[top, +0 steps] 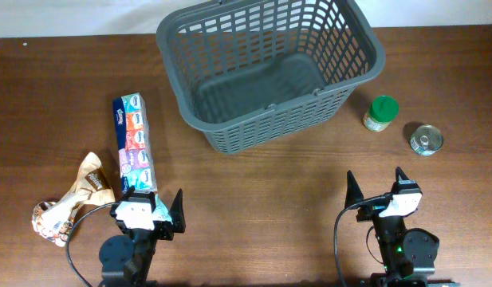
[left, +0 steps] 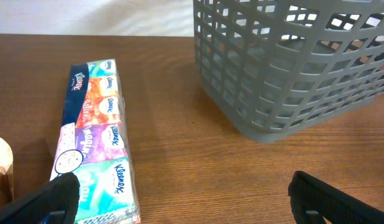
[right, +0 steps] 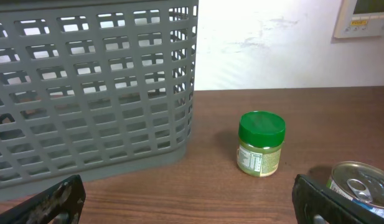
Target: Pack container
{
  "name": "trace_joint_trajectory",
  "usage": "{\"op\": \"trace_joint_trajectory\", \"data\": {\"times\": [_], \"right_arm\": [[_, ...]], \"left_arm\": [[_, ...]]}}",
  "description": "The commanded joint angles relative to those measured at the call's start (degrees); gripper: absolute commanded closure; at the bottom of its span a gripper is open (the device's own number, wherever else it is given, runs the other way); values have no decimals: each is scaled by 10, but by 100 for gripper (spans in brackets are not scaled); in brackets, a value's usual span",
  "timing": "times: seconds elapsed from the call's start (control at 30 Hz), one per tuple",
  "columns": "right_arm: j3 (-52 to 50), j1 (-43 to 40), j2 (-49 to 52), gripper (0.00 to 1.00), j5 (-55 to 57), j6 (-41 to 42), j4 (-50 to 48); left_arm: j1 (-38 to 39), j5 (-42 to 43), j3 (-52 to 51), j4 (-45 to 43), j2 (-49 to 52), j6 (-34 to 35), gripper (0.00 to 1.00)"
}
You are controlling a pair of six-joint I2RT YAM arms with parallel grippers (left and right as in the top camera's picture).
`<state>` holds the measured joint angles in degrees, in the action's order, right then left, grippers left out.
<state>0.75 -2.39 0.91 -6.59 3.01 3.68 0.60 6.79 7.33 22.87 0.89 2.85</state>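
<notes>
1. One container (top: 253,131) is sitting at the table's (top: 253,199) 12 o'clock, at 1 o'clock from the left gripper (top: 152,199) and 11 o'clock from the right gripper (top: 375,179), mouth facing up, long axis running 8 to 2 o'clock.
2. Both grippers are gaping wide, holding nothing.

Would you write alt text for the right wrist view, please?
A grey lattice basket fills the left of a wooden table; right of it stands a green-lidded jar, with a tin can at the lower right edge. The open right gripper frames the bottom corners.
</notes>
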Motion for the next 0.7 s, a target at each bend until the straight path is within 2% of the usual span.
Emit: {"op": "trace_joint_trajectory", "data": {"times": [0.0,0.47,0.6,0.67], "right_arm": [[-4,5,-7,1,-3,2,1],[-4,5,-7,1,-3,2,1],[-4,5,-7,1,-4,3,1],[-4,5,-7,1,-11,4,1]], "left_arm": [[3,-2,-5,-2,-6,2,1],[3,18,-5,-3,-5,2,1],[3,113,-5,-5,-5,10,1],[3,194,-5,-19,-5,54,1]]}}
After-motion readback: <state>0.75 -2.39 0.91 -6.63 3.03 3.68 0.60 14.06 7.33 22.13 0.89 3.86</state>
